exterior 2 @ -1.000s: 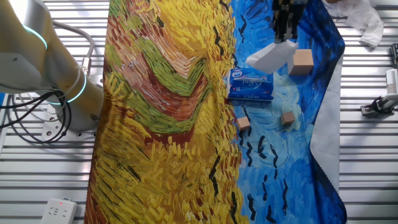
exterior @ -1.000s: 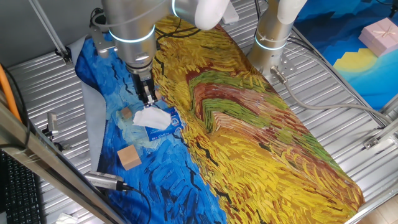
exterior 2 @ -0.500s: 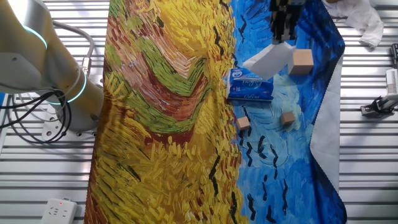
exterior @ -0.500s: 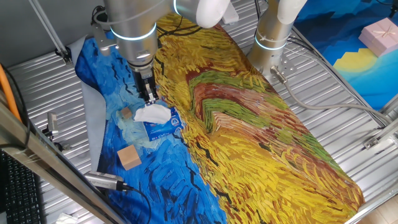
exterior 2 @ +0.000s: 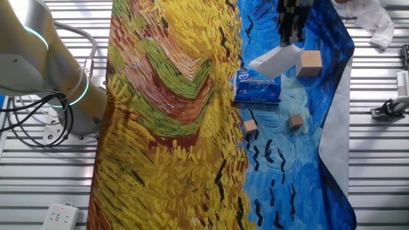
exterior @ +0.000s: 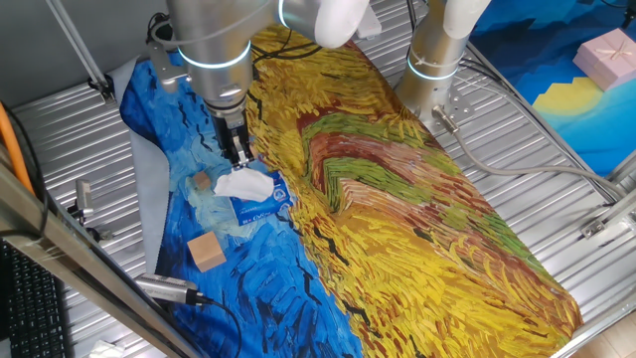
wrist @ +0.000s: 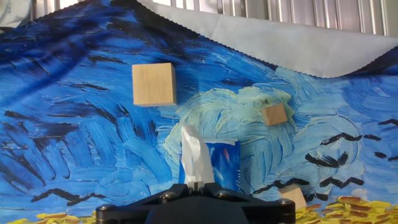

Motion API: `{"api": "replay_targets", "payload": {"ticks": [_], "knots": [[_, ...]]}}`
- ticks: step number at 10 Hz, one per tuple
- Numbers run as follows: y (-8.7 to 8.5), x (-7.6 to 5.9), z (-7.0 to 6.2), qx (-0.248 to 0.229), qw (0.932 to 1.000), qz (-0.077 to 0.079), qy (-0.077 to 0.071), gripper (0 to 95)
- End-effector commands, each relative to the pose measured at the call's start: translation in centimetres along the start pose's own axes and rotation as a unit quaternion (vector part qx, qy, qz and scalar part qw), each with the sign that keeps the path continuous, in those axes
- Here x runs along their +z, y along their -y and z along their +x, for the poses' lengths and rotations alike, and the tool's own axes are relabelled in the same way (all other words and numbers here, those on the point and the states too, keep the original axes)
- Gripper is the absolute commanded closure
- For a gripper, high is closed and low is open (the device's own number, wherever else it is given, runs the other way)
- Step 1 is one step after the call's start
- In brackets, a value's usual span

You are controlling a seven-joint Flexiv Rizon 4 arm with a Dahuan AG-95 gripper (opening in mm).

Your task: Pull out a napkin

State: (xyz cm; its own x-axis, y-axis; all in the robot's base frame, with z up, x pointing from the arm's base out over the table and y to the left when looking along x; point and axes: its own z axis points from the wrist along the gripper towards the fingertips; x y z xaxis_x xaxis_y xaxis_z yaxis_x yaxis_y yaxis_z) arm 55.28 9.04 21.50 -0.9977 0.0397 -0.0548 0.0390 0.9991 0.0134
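Wooden cubes [wrist: 154, 84] near a blue tissue pack [exterior 2: 257, 88].

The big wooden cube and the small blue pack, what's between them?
In the hand view, only painted blue cloth lies between large tan wooden cube and blue pack.

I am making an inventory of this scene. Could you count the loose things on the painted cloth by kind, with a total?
Wooden cubes: 3, one large and two small
Blue tissue pack: 1
White napkin: 1, held in the pincer above the pack
Total: 5
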Motion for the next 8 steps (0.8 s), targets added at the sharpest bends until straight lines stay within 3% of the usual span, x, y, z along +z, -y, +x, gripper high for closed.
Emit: {"api": "replay_targets", "payload": {"ticks": [1,6,8], "knots": [[0.01,0.01,-0.01,-0.001,1.0,0.0,0.0,95.0],[0.01,0.01,-0.01,0.006,1.0,0.001,0.002,95.0],[0.01,0.01,-0.01,0.009,0.9999,-0.008,0.009,95.0]]}}
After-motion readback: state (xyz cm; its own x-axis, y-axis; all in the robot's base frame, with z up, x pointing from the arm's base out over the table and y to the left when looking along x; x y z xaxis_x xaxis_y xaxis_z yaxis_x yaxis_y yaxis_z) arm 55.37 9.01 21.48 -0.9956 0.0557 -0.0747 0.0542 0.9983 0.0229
